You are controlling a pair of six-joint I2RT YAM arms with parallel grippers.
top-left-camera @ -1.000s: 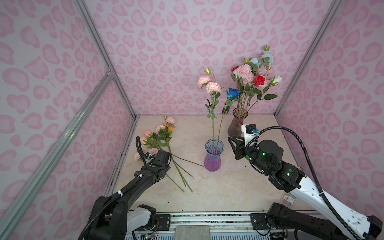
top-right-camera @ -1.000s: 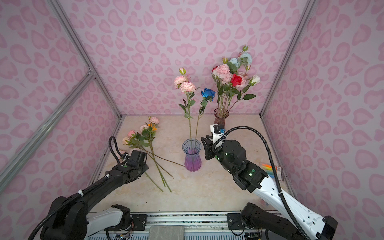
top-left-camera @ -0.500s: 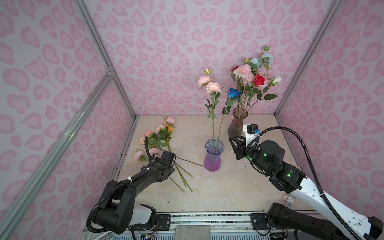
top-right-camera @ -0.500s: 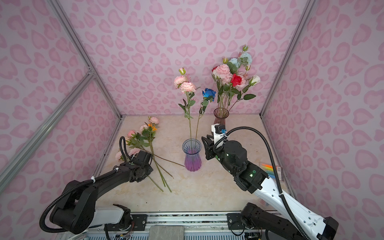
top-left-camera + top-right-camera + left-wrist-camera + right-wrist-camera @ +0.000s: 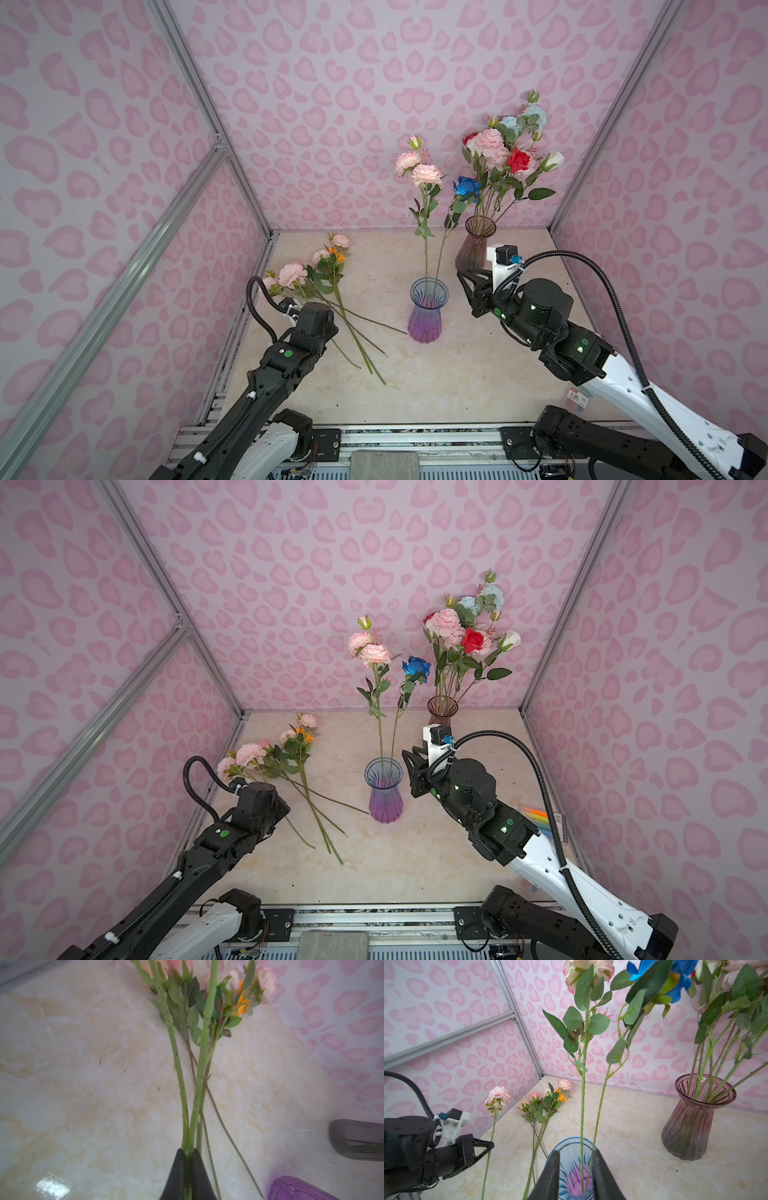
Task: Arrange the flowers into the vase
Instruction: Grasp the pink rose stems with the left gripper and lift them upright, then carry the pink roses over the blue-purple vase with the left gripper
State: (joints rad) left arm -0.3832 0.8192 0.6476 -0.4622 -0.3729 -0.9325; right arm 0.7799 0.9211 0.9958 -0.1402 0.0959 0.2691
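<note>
Left jaws on stem [image 5: 188, 1142] near wall [image 5: 199, 299]

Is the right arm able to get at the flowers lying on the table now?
Probably not: the blue-purple vase stands between the right pincer and those flowers, and the left pincer grips among them.

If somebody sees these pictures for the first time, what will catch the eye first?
The full bouquet in the brown vase at the back right, then the blue-purple vase in the middle holding two tall stems. On the left, the left gripper is shut on a green stem among the loose flowers.
</note>
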